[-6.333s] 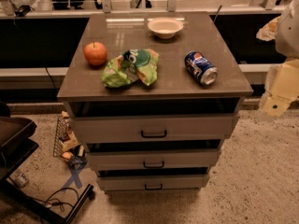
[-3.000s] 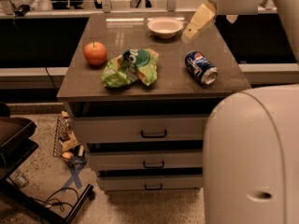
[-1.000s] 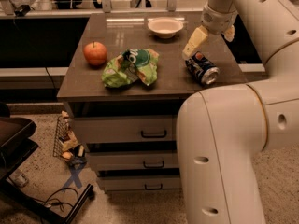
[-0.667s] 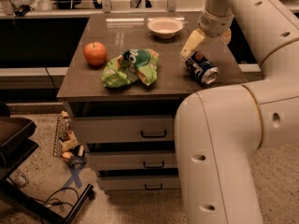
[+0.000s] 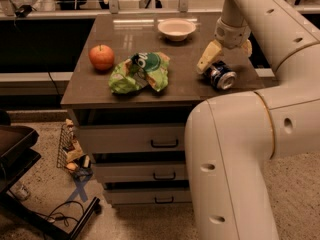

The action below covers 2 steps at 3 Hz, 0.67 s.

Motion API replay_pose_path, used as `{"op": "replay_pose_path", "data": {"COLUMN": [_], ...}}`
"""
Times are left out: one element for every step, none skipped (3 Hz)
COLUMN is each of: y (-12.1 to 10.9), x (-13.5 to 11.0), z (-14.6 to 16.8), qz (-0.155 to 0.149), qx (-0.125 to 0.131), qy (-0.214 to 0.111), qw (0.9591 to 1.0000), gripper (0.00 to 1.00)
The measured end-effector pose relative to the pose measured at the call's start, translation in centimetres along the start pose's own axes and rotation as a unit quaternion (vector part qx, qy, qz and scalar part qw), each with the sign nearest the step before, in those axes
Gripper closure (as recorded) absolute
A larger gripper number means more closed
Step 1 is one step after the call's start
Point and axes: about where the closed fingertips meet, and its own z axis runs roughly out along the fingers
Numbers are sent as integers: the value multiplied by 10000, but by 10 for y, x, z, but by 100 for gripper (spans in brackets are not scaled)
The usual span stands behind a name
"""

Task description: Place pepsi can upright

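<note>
The pepsi can [image 5: 220, 76], dark blue with a silver end facing the camera, lies on its side near the right front corner of the brown cabinet top [image 5: 150, 34]. My gripper [image 5: 223, 60] has come down from above onto the can's far end. It is open: one cream finger [image 5: 207, 57] slants down on the can's left side and the other shows just behind it on the right. The fingers are not closed on the can. My large white arm fills the right half of the view.
A crumpled green chip bag [image 5: 140, 71] lies at the middle front of the top, a red apple [image 5: 101, 57] to its left and a white bowl [image 5: 176, 28] at the back. Drawers sit below. A dark chair base and cables are on the floor at left.
The arm has swung in from the right and over the top. In the last second the gripper has dropped lower, down onto the lying can. The can has shifted slightly to the right.
</note>
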Motion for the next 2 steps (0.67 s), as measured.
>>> {"op": "replay_pose_path", "data": {"y": [-12, -10], "x": [19, 28], "z": [-12, -19], "qz": [24, -172], "qx": [95, 79], "qy": [-56, -124], "qw": [9999, 9997], "gripper": [3, 26]}}
